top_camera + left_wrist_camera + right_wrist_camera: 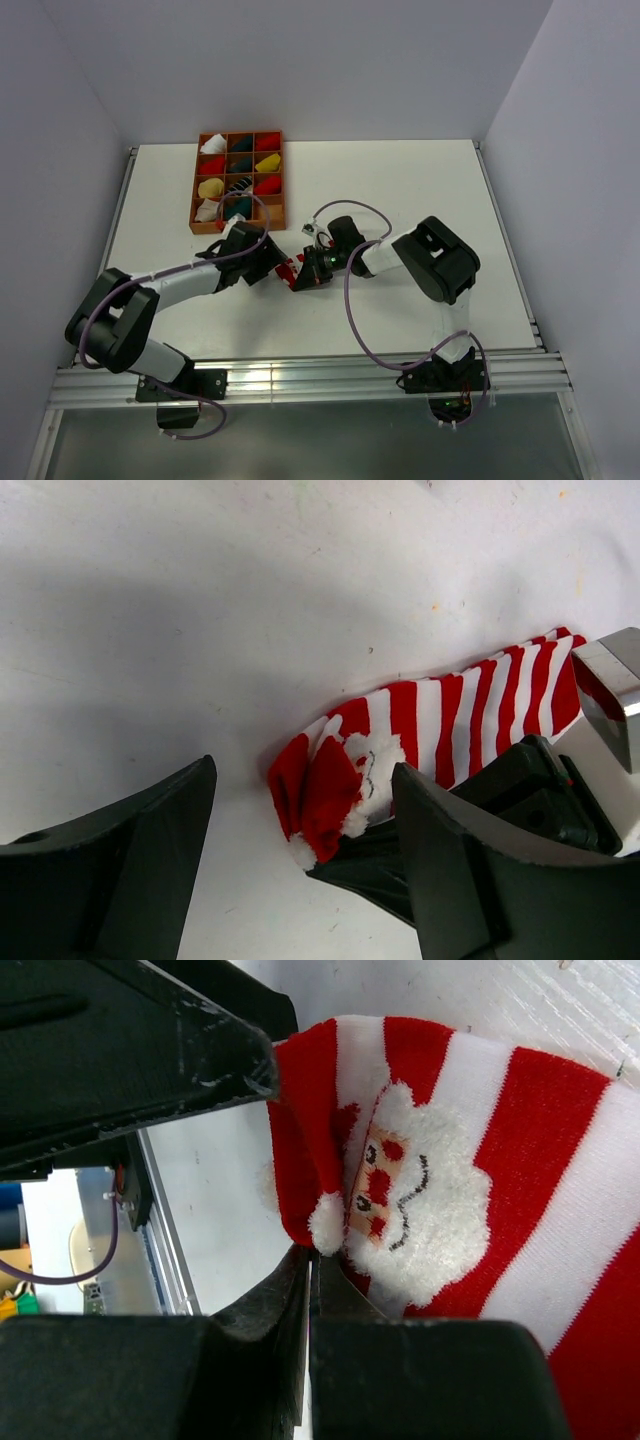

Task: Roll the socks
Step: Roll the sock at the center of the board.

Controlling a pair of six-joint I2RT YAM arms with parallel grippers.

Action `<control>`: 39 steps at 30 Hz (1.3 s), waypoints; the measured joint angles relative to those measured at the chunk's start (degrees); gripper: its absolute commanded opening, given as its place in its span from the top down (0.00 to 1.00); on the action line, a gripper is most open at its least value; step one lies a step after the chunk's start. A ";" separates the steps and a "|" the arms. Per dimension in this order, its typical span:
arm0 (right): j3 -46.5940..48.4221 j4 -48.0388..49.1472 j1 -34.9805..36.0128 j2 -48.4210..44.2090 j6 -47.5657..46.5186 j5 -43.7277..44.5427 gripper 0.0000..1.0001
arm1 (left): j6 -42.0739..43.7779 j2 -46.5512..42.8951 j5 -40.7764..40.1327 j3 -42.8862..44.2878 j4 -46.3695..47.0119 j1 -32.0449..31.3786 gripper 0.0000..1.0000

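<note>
Striped Santa sock [440,720] lies flat on worktop [420,190], near the orange divider tray [283,180], off its near right corner. Left pincer [303,770] is released, fingers spread wide either side of the sock's Santa end. Right pincer [310,1260] is clenched on the sock's edge beside the hat pompom. The tray holds rolled bundles.

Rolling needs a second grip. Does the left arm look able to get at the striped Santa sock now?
Probably yes: the left tool is open around the Santa end of the striped sock; the right tool, pinching that end, crowds it.
</note>
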 measured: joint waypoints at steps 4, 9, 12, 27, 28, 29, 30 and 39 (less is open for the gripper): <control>0.39 -1.03 0.11 -0.13 -0.39 0.44 1.00 | -0.85 1.27 -0.17 0.39 0.81 -0.50 0.34; 0.90 -2.14 0.42 -0.28 -1.01 1.03 1.00 | -1.53 3.23 -0.20 1.92 0.44 -1.14 0.53; 0.96 -3.26 0.87 -0.96 -1.79 2.34 1.00 | -1.99 3.26 -0.33 2.38 -0.44 -1.60 0.71; 0.11 -10.29 10.01 -9.42 -8.44 23.12 0.62 | -2.29 3.89 -1.88 8.33 -12.15 -1.95 1.00; -0.26 -10.58 11.15 -10.34 -8.98 25.29 0.59 | -2.32 3.89 -1.90 8.72 -13.09 -1.95 1.00; -0.57 -10.91 12.39 -11.19 -9.51 27.39 0.55 | -2.34 3.89 -1.90 9.07 -13.97 -1.95 1.00; -0.81 -10.99 13.29 -11.76 -9.90 28.89 0.54 | -2.36 3.89 -1.90 9.49 -15.08 -1.95 0.99; -1.92 -11.85 19.12 -16.17 -13.97 42.56 0.50 | -2.27 4.02 -2.12 15.80 -23.96 -1.95 1.00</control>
